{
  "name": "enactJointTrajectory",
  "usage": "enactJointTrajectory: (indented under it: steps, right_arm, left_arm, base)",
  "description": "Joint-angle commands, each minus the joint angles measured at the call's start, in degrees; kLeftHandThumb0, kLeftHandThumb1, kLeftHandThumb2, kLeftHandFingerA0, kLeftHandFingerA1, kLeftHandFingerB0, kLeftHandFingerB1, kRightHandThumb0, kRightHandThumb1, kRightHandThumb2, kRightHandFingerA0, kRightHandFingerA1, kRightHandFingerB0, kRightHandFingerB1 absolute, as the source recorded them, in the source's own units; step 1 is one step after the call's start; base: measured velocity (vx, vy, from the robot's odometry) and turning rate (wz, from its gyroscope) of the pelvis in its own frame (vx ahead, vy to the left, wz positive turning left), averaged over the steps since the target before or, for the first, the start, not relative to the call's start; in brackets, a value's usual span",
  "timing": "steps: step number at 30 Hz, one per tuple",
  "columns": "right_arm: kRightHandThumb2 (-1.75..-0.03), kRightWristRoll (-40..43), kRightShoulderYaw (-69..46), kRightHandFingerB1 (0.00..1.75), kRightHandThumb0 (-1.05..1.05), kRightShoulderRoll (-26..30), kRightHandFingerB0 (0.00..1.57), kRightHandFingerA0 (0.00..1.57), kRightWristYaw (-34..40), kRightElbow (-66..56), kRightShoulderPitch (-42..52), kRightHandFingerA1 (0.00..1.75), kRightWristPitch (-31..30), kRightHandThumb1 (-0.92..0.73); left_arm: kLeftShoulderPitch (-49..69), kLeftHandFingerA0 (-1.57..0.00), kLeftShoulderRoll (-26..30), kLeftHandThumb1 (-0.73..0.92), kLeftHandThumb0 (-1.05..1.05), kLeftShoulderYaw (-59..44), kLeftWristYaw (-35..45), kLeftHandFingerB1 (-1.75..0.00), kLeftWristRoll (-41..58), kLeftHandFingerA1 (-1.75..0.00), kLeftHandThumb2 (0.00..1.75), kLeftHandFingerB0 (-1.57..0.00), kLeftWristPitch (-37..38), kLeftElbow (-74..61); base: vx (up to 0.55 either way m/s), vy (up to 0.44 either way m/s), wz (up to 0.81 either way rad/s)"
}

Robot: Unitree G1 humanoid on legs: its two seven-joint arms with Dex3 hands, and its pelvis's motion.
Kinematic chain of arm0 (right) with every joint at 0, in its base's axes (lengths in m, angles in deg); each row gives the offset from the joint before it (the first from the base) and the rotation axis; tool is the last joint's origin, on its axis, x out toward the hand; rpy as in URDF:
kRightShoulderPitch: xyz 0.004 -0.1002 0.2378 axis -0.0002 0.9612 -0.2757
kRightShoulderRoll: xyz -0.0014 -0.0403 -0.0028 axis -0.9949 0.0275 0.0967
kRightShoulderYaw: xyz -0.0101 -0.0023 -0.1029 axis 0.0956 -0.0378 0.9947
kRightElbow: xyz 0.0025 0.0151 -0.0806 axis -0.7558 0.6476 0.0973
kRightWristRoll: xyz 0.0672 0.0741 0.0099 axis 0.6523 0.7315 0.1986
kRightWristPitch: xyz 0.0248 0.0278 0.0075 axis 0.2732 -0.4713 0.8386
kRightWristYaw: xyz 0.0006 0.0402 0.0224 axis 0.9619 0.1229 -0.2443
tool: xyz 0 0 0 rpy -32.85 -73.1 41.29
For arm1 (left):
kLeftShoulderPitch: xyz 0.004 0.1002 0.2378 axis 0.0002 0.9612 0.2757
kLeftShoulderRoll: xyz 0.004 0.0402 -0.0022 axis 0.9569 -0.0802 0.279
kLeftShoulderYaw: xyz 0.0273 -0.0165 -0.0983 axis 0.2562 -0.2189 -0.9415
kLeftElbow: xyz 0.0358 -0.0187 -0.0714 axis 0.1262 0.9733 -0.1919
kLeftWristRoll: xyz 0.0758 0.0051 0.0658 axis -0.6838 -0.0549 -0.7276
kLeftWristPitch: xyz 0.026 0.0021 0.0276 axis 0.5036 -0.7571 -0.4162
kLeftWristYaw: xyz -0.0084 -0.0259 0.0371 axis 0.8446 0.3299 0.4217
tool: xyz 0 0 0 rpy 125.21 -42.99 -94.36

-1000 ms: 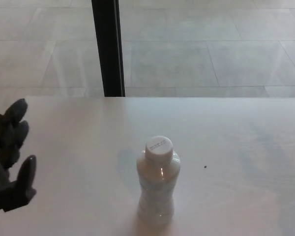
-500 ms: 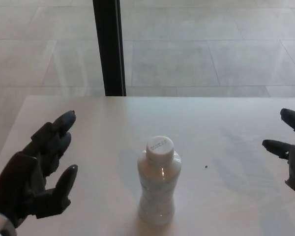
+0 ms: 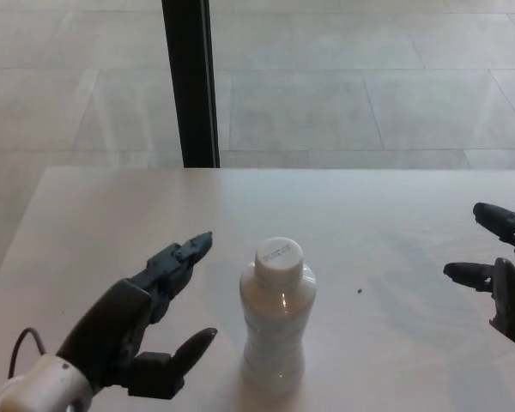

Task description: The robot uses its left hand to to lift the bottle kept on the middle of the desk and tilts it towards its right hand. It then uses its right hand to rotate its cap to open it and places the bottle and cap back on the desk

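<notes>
Pale table under soft light, tiled floor beyond it, one dark post rising at the far edge.

Nearest: left hand, now in over the table at the lower left. Half a second ago it sat wider out and higher; it has swung in toward the bottle. Thumb and fingers spread, a clear gap to the bottle's left side. No contact yet.

Bottle stands upright near the middle of the table, white cap on, unmoved across the frames. Small dark speck on the table to its right.

Right hand at the right edge, fingers apart, holding nothing. It has edged a little inward since half a second ago, well apart from the bottle.

Reading: the reach phase is under way; grasp not yet made. Left hand looks lined up to close around the bottle's waist. Risk, as judged: a glancing touch could tip the tall, narrow bottle.
</notes>
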Motion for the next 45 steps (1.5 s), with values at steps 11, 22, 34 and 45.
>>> enactJointTrajectory:
  steps: [11,22,34,45]
  right_arm:
    - [-0.63,-1.68,0.59,0.51,-0.87,-1.73,0.35,0.58,1.62,0.47,-1.20,0.95,0.38,-0.77]
    - [-0.63,-1.49,0.30,0.49,-0.86,-2.22,0.36,0.58,1.86,0.16,-1.13,0.97,0.24,-0.75]
    - [-0.63,-3.21,0.99,0.50,-0.82,-3.28,0.41,0.65,3.62,-1.70,-0.40,0.95,-0.71,-0.75]
    - [-0.63,-4.56,1.85,0.50,-0.81,-3.59,0.41,0.66,4.40,-1.49,-1.38,0.96,-0.48,-0.75]
  left_arm:
    - [-1.39,0.00,-0.61,0.52,-0.98,5.50,-2.29,-0.01,-8.03,-0.24,0.99,0.00,-5.22,3.07]
    - [1.35,0.00,-0.57,0.54,-1.02,7.02,-4.17,0.00,-12.54,-0.23,1.04,0.00,-3.05,6.21]
    - [2.27,0.00,-5.78,0.44,-1.05,5.61,-7.49,0.00,-13.25,0.00,0.78,0.00,-2.74,6.98]
    - [3.11,0.00,-9.33,0.59,-1.05,5.10,-10.45,-0.04,-15.03,-0.23,1.03,0.00,-2.05,8.34]
  base:
    - [0.00,0.000,0.00]
    - [0.00,0.000,0.00]
    - [0.00,0.000,0.00]
    - [0.00,0.000,0.00]
